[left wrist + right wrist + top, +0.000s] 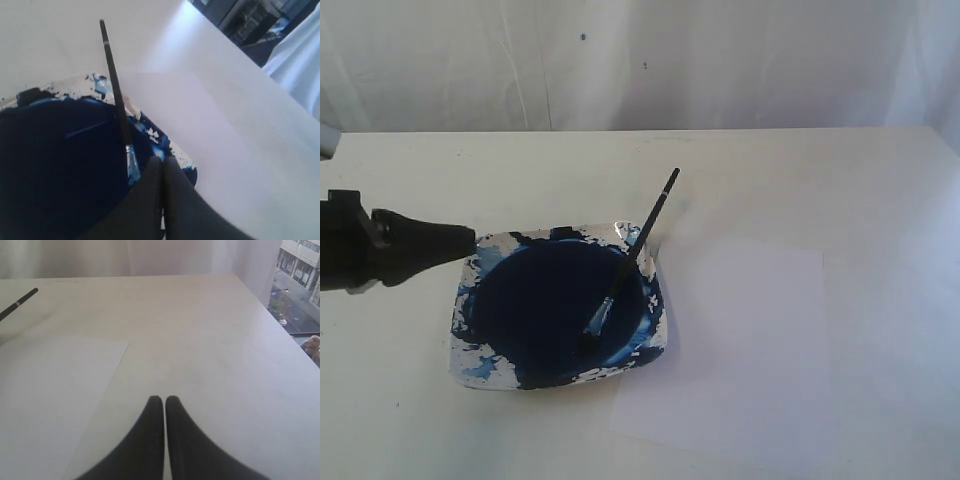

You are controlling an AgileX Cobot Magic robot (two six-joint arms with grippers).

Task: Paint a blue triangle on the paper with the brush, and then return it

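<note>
blue-tipped brush (632, 255): 1, in dish (480, 360) | paper (740, 350): 1, blank

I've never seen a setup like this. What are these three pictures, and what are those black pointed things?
It is a robot with two arms. One picture looks across the white table; the other two come from cameras on each wrist. The black points are grippers, both shut and holding nothing: the left gripper is at the paint dish and the right gripper is over bare table. The brush leans in the dish of dark blue paint. Beside it lies blank white paper.
</note>
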